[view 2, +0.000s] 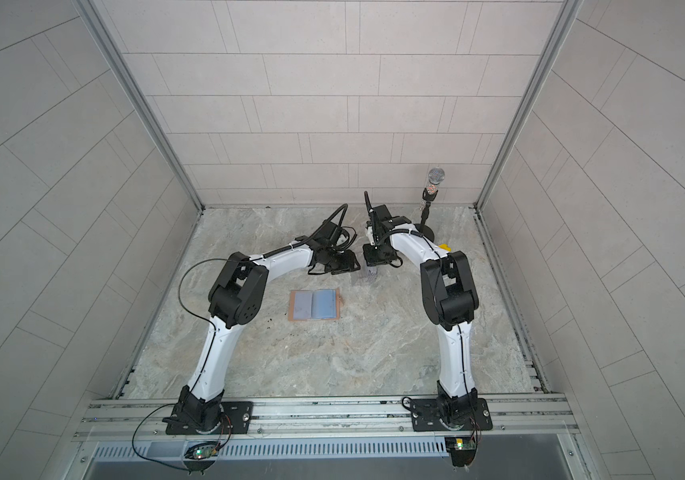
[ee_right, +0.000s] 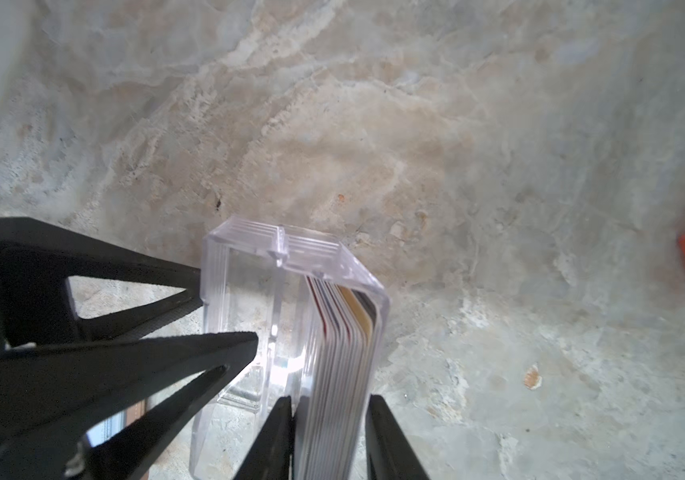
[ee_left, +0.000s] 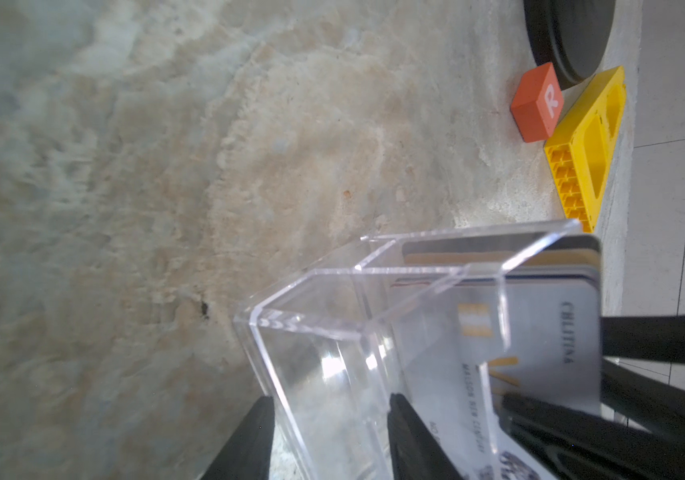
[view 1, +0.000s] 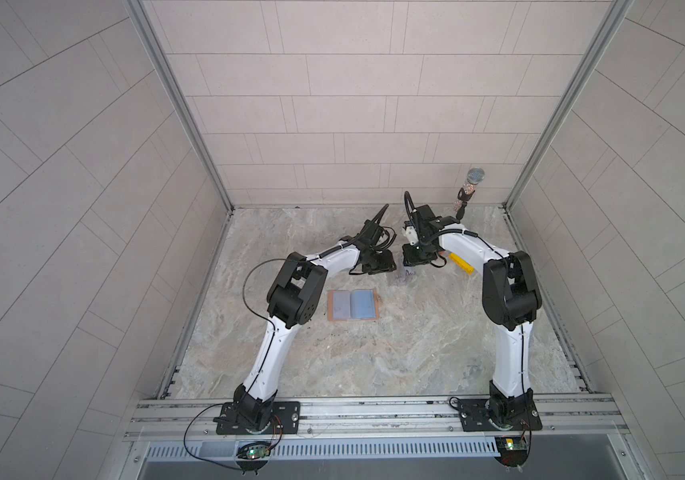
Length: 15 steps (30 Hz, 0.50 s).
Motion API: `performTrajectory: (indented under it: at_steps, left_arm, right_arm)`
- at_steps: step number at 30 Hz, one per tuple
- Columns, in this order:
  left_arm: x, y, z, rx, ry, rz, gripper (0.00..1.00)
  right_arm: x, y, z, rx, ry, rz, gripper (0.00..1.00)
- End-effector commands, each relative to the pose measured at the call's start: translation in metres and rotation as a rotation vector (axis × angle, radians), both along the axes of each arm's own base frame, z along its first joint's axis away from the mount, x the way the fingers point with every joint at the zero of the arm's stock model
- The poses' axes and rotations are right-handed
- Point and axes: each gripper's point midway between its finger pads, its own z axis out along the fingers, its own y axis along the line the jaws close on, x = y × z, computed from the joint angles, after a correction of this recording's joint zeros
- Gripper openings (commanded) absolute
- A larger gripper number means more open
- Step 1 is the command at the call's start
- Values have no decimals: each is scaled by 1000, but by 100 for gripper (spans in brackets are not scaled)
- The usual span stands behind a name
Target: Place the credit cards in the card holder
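Looking down on the marble-patterned surface (view 1: 374, 365), we see both arms meeting over the clear box (view 1: 401, 277). Inside that box the credit cards (ee_right: 340, 374) stand on edge as one tight stack against one wall, with an empty compartment beside them. Our left fingers (ee_left: 245, 440) are spread astride the box's outer wall. One lies against the wall from outside and the other sits in the empty compartment, clear of the wall, so they grip nothing. Our right fingers (ee_right: 390, 440) flank the stack, very close on both sides, and we cannot tell whether they press it. The card holder (view 1: 355, 305) lies opened flat in front of the box, toward the arm bases and apart from it, showing a pale lilac half and a bluish half. Beyond the box, on the right arm's side, an orange block (ee_left: 536, 108) marked R sits just beside a yellow plastic piece (ee_left: 585, 145).
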Motion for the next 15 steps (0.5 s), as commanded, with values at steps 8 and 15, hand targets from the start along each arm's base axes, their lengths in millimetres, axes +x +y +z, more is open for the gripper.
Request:
performTrajectory:
  at_steps: [8, 15]
  left_arm:
    - [-10, 31, -24, 99, 61, 42, 48]
    - [-10, 32, -24, 98, 64, 44, 48]
  right_arm:
    - [-1, -10, 23, -81, -36, -2, 32]
    - [-1, -9, 28, -91, -45, 3, 32]
